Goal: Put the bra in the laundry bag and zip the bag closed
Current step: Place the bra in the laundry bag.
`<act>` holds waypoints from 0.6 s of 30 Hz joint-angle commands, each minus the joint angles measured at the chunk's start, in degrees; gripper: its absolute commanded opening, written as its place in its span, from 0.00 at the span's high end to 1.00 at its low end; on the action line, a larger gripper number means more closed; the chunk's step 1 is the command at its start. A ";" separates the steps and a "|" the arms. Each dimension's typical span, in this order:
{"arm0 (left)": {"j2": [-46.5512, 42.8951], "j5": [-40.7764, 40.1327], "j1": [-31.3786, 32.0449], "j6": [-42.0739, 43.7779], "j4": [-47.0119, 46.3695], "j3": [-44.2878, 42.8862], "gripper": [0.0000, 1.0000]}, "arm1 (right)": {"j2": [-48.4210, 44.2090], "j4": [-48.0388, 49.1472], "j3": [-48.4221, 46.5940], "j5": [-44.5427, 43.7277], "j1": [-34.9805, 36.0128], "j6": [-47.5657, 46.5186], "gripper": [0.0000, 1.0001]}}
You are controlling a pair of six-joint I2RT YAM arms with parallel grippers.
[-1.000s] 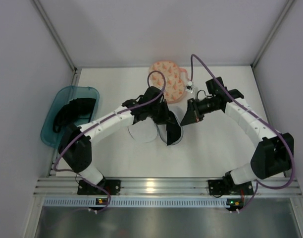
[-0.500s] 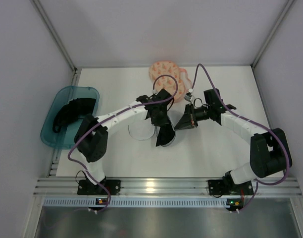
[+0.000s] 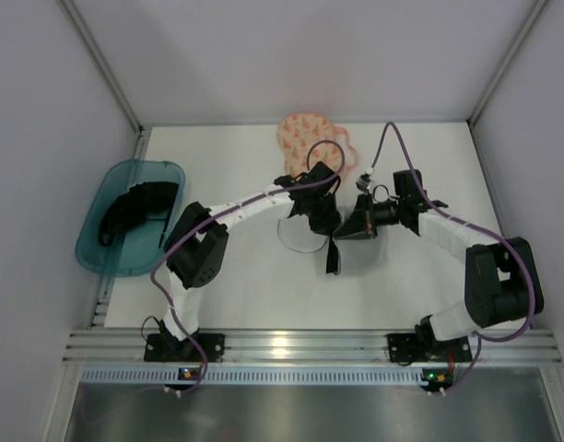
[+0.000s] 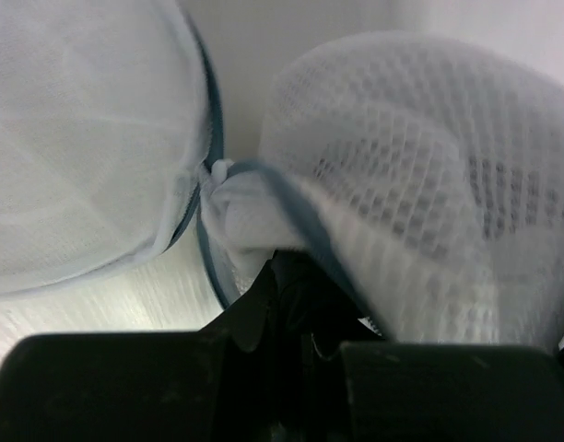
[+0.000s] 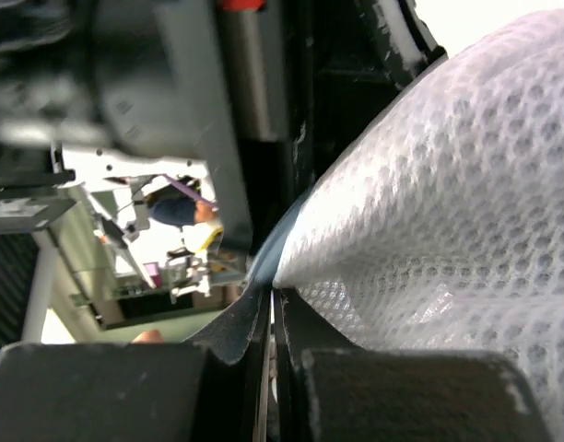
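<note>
The black bra (image 3: pixel 135 210) lies in the teal bin (image 3: pixel 96 247) at the left. The peach printed laundry bag (image 3: pixel 305 138) lies at the back centre, with no gripper on it. Between the arms hangs a white mesh pouch (image 3: pixel 300 236) with two lobes and a blue-grey rim. My left gripper (image 3: pixel 328 221) (image 4: pixel 287 269) is shut on black cloth at the pouch's mouth. From the right, my right gripper (image 3: pixel 352 227) (image 5: pixel 275 299) is shut on the rim of one mesh lobe (image 5: pixel 448 212). Black cloth (image 3: pixel 333 260) hangs below the grippers.
White walls close in the table on the left, back and right. The laundry bag lies just behind both wrists. An aluminium rail (image 3: pixel 282 345) runs along the near edge by the arm bases.
The left gripper has carried the white mesh pouch to the right. The left arm has stretched out further.
</note>
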State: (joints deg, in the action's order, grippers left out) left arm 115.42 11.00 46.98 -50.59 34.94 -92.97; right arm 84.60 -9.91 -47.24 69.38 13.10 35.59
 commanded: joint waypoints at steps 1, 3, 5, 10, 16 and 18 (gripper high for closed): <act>-6.50 11.48 -1.45 -4.69 -8.30 5.59 1.00 | -1.19 -3.40 -0.04 4.88 -1.85 -3.41 1.00; -10.45 12.46 -1.45 -4.78 -8.66 9.02 1.00 | -1.10 -12.97 -2.93 4.36 -3.26 -12.19 1.00; -13.45 12.37 -1.98 -5.13 -8.57 11.39 1.00 | -1.71 -13.56 -3.21 5.32 -3.61 -13.45 1.00; -21.54 10.36 -5.93 -4.35 -0.76 15.01 1.00 | -3.74 -8.12 -1.98 7.25 -0.28 -9.41 1.00; -26.99 0.43 -7.08 -0.57 9.70 12.20 1.00 | -1.81 10.92 0.83 4.53 6.23 4.19 1.00; -25.95 -2.38 -6.73 -0.56 10.76 12.46 1.00 | -0.75 20.67 2.59 3.75 7.11 12.02 1.00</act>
State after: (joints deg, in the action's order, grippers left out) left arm 89.65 14.76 39.83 -52.45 40.80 -78.96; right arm 83.37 -6.66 -46.35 73.38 18.50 36.88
